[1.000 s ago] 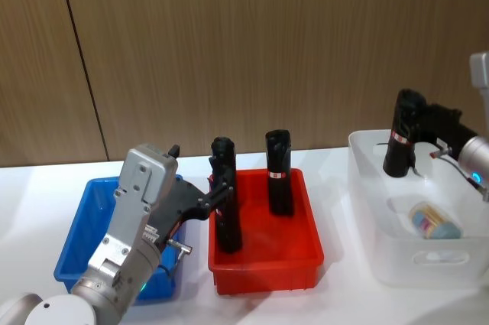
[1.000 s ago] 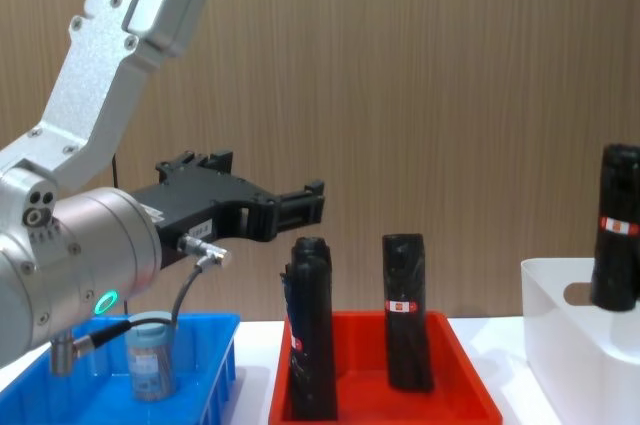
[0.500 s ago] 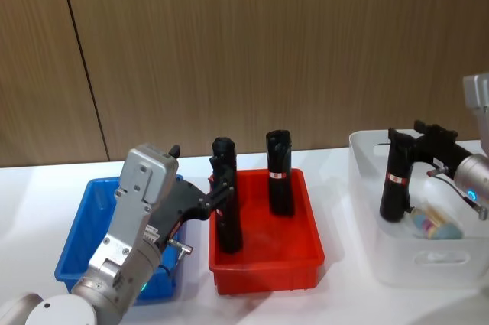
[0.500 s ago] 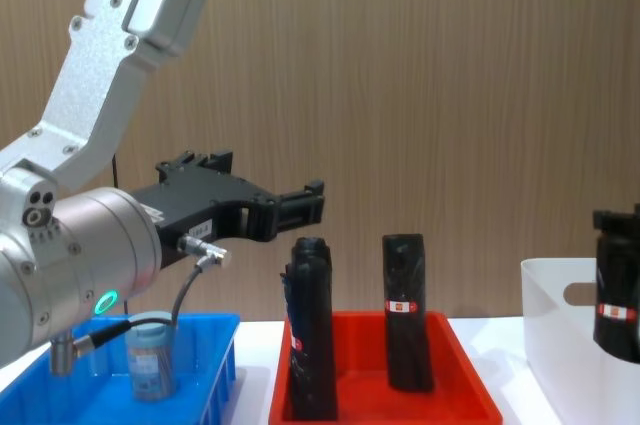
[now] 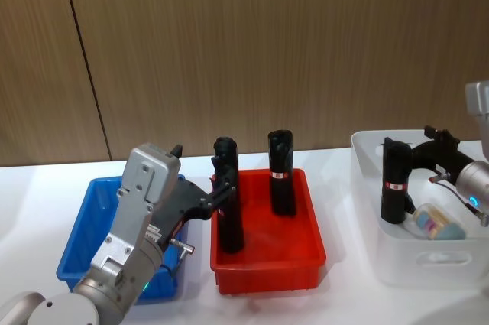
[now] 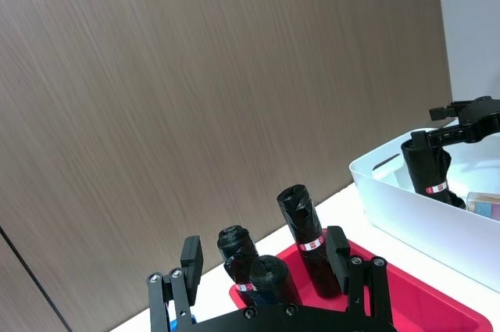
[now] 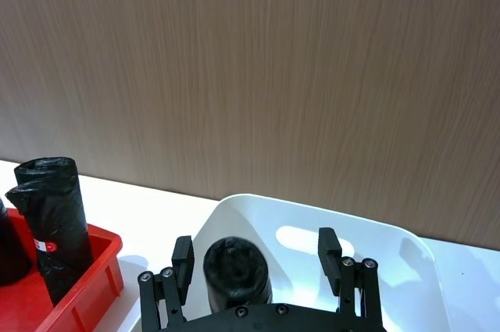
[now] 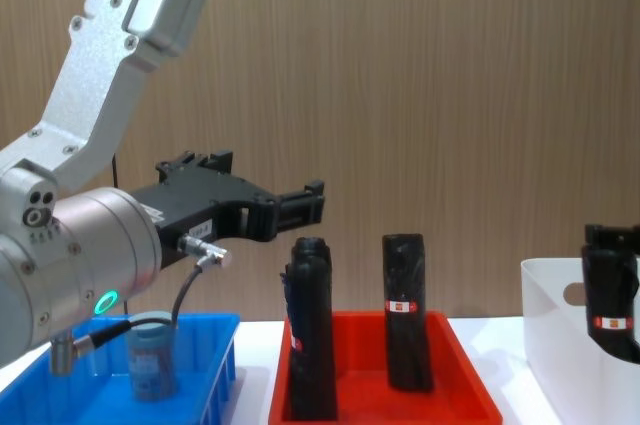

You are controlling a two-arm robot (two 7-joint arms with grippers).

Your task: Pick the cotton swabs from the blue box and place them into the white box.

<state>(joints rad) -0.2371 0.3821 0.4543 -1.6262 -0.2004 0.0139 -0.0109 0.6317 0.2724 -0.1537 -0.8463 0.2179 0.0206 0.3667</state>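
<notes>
One cotton swab jar (image 8: 152, 357) stands upright in the blue box (image 5: 80, 233), seen from the chest; my left arm hides it in the head view. My left gripper (image 5: 221, 191) hangs open above the gap between the blue box and the red bin, holding nothing. Another cotton swab jar (image 5: 437, 222) lies on its side in the white box (image 5: 428, 264). A tall black wrapped pack (image 5: 393, 181) stands upright in the white box beside that jar. My right gripper (image 7: 255, 248) is open, its fingers either side of the pack's top without touching it.
A red bin (image 5: 267, 264) sits between the two boxes with three black wrapped packs (image 5: 281, 173) standing in it. All bins rest on a white table (image 5: 30, 203) against a wooden wall. My left arm (image 5: 137, 218) reaches over the blue box.
My right gripper lowered the black pack into the white box and let go of it. The left arm stayed still.
</notes>
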